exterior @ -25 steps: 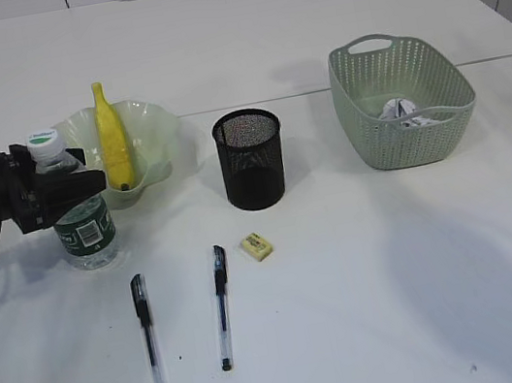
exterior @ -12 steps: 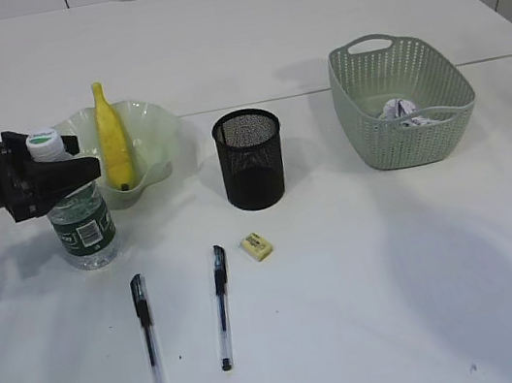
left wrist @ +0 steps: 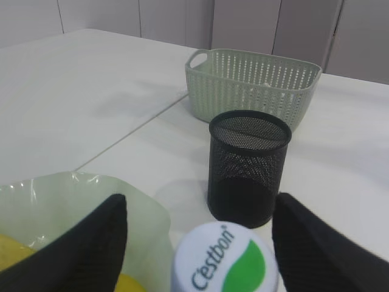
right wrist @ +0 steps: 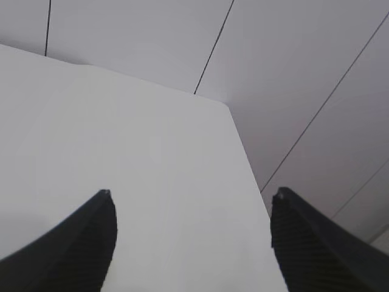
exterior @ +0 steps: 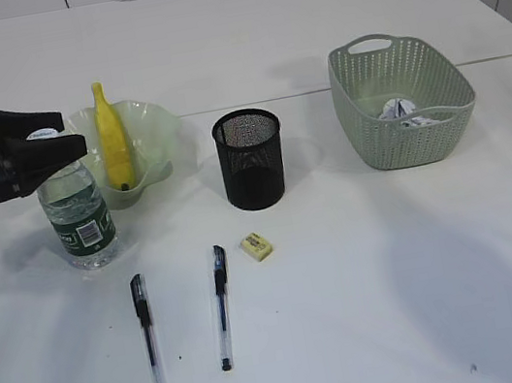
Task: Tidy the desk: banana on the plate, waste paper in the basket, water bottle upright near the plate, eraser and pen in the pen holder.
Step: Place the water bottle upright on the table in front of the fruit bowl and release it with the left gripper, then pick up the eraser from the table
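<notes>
Pens and the eraser lie on the bench before the pen holder; light, stiff, best pinched mid-length. Left wrist view: left tool gapes around the upright water bottle cap. Right wrist view: right tool spread, empty.

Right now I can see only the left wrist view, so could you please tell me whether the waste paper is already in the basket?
Observer: Yes, the waste paper lies inside the basket.
Operator: Thank you. Where are the pens?
Observer: The left pen and the right pen lie flat on the desk, nearer the exterior camera than the pen holder.
Operator: And the eraser, please?
Observer: The eraser lies on the desk just in front of the pen holder, beside the cap end of the right pen.
</notes>
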